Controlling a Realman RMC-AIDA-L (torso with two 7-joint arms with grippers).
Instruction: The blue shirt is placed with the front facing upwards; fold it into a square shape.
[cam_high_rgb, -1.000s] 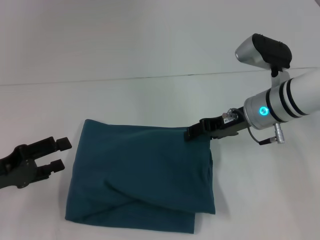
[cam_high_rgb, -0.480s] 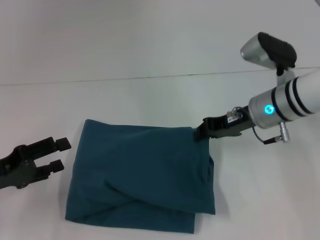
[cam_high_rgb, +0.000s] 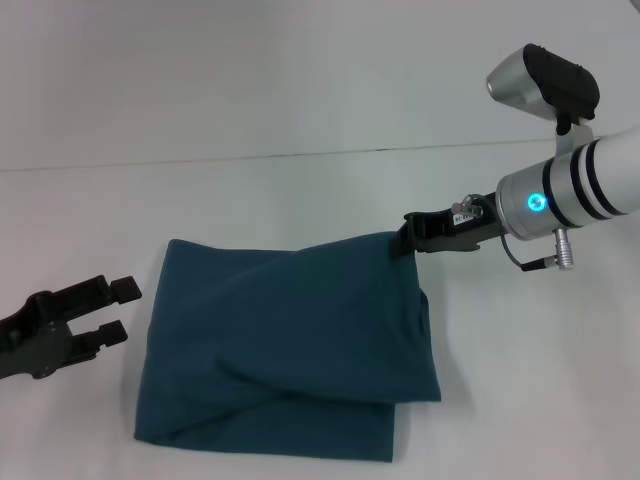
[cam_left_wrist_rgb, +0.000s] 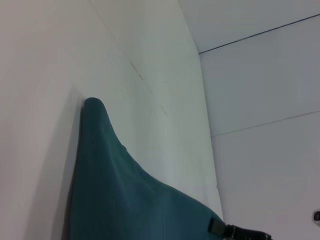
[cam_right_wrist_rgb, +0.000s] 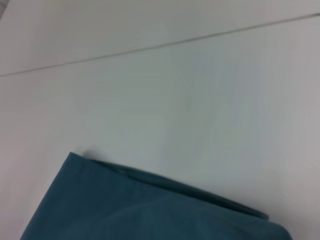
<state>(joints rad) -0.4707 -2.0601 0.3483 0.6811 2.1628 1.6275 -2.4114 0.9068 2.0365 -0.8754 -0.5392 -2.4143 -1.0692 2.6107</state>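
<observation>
Right tool (cam_high_rgb: 408, 238) pinches the far right corner of the blue shirt (cam_high_rgb: 285, 350), lifting it off the table (cam_high_rgb: 300, 120); I see the folded cloth stretching leftward from it. Left tool (cam_high_rgb: 122, 308) rests spread beside the shirt's left edge.

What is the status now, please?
Right tool shut on shirt far right corner, lifting it. Left tool open, beside shirt, apart. Shirt folded, nearly square. Nothing in the way.

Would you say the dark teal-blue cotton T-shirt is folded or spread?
Folded: dark teal-blue cotton T-shirt shows stacked layers, right gripper lifting one corner.
</observation>
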